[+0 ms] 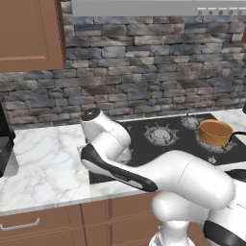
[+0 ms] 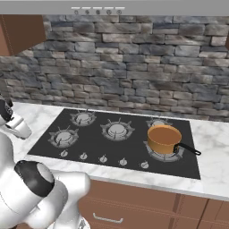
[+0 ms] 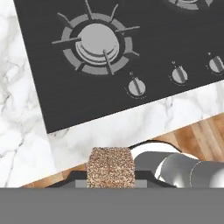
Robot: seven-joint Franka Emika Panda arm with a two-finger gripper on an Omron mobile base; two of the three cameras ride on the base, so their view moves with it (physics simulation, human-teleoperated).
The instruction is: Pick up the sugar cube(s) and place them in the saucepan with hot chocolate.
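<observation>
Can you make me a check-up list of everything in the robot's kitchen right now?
Surface: white marble counter with a black stovetop.
Job's things: sugar cube sits between the claw's tips; copper saucepan stands on the front right burner, its handle pointing right.
Clutter: a dark appliance at the counter's left edge.
Claw: shut on the cube, above the stovetop's front left corner.
Cables: nothing seen.
Surroundings: stone wall, wooden cabinets, stove knobs.
</observation>
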